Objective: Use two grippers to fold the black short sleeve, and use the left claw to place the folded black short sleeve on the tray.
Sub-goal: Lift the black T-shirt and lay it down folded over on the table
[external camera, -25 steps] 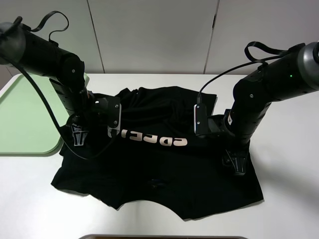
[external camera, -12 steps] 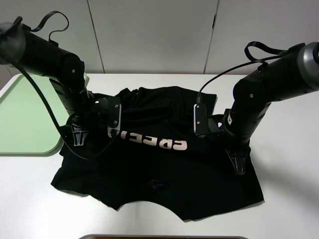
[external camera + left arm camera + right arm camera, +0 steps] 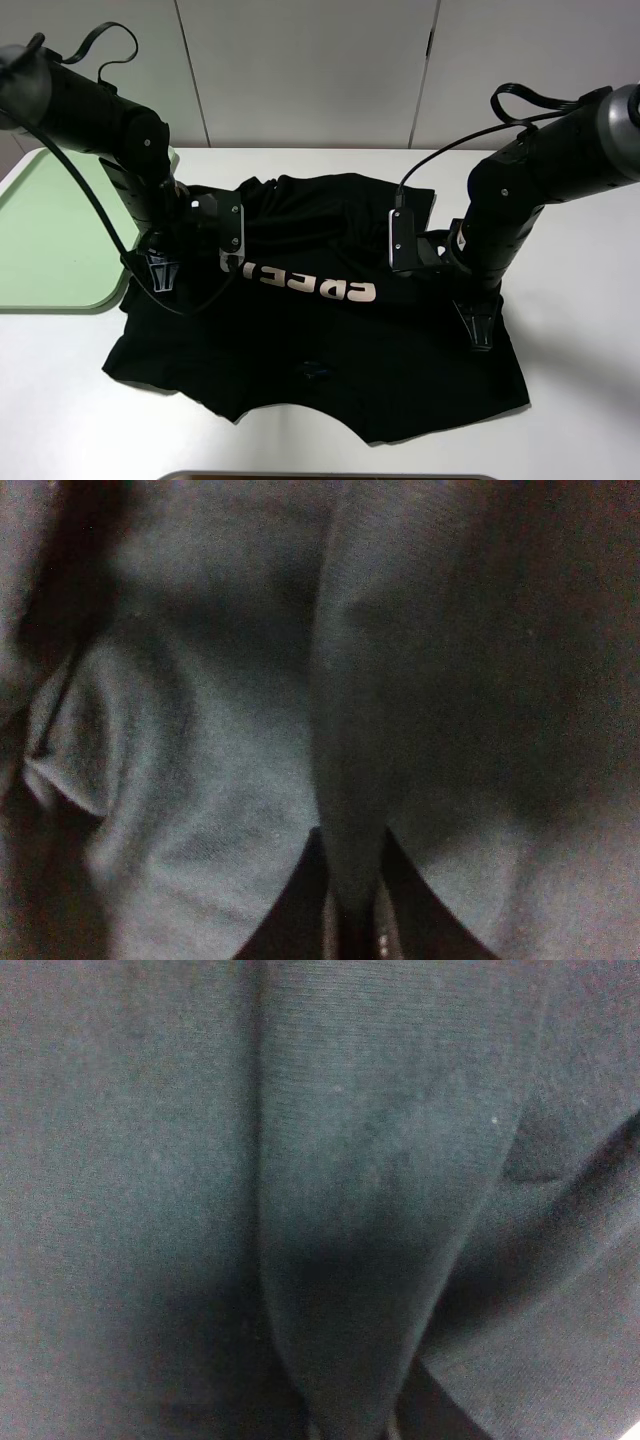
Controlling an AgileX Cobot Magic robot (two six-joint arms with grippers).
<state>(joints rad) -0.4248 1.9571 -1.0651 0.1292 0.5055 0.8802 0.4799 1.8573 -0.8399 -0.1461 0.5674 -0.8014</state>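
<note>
The black short sleeve [image 3: 330, 340] lies spread on the white table, its far part folded toward the front. A row of pale letters [image 3: 300, 282] runs across the fold, and a tiny blue tag [image 3: 316, 371] shows nearer the front. My left gripper [image 3: 160, 272] is low at the shirt's left edge. In the left wrist view it is shut on a raised ridge of black cloth [image 3: 345, 780]. My right gripper [image 3: 478, 325] is low at the shirt's right edge and pinches a cloth ridge [image 3: 340, 1290]. The mint-green tray [image 3: 50, 230] sits at the far left, with nothing on it.
The white table [image 3: 580, 400] extends to the right and front of the shirt. A pale wall stands behind it. A dark strip [image 3: 330, 477] shows at the front edge. Black cables loop from both arms.
Both grippers have shifted only slightly while holding the cloth. The right one has edged a little to the right and the folded edge with the letters has barely moved.
</note>
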